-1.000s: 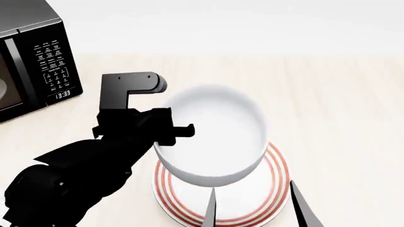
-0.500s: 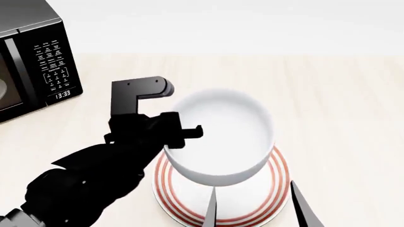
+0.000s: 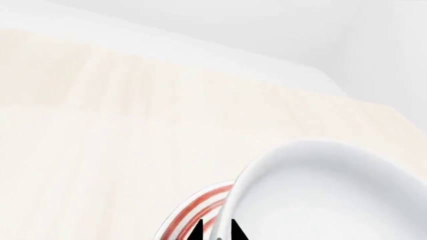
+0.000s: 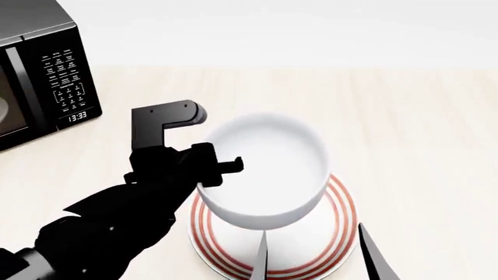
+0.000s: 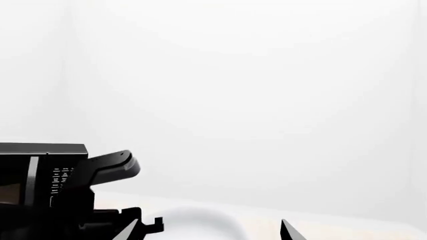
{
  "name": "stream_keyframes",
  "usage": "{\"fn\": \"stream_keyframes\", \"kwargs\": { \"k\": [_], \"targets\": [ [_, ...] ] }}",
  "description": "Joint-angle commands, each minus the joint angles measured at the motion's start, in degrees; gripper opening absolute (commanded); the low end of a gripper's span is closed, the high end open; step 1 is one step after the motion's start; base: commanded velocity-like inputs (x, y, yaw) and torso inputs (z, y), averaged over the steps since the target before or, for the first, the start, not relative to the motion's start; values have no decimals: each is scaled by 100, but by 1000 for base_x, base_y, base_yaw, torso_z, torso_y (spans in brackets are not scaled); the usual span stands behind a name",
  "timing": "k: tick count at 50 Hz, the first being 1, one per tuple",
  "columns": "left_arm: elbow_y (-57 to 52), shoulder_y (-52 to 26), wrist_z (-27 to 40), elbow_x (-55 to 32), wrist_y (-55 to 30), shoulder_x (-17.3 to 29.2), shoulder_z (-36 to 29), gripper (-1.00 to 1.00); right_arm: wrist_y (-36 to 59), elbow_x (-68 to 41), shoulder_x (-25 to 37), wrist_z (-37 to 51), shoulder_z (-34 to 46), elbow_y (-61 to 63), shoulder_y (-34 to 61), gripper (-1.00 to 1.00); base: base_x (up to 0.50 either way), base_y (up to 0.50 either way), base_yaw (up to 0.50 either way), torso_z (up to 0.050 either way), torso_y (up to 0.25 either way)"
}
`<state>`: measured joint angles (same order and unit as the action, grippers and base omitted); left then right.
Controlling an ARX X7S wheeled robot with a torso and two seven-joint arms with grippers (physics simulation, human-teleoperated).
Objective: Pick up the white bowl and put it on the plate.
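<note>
Left wrist view: the left gripper [image 3: 216, 231] shows only as two dark fingertips close together, pinching the thin rim of the white bowl [image 3: 333, 195] between them; the bowl fills the view toward 4 o'clock, and a sliver of the plate [image 3: 200, 202] with its red rings peeks from under it; pale table [image 3: 100, 125] lies beyond.

Head view: the left gripper [image 4: 209, 169] clamps the bowl's wall at the bowl's 9 o'clock; the white bowl [image 4: 265, 169] hangs over the plate [image 4: 339, 233], offset toward the plate's 11 o'clock, and whether its base touches I cannot tell; a black microwave [image 4: 46, 76] stands at 10 o'clock of the scene; two grey fingertips of the right gripper [image 4: 311, 256] stand spread apart at 6 o'clock, holding nothing.

Right wrist view: mostly blank wall; the microwave [image 5: 33, 170], the left arm and a pale arc of the bowl [image 5: 193, 222] sit low.

Judgement: the placing step is in hand; next calls for centring the bowl, lowering it flat, then releasing.
</note>
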<state>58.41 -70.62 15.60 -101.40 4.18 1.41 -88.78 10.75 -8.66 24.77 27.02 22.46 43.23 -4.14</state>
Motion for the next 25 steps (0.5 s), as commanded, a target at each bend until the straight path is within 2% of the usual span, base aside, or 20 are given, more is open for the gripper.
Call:
{"fn": "stream_keyframes", "kwargs": {
  "k": [1,25],
  "targets": [
    [82,-75,-158,-309,247,-141,-245,-100,13,17,-111,-135,-170,-22,4,100,0,0,0,0,0],
    [-49,53,-152,-197,319,-141,-241,-100,-20,-26,-76,-106,-175,-45,6,100,0,0,0,0,0]
  ]
}}
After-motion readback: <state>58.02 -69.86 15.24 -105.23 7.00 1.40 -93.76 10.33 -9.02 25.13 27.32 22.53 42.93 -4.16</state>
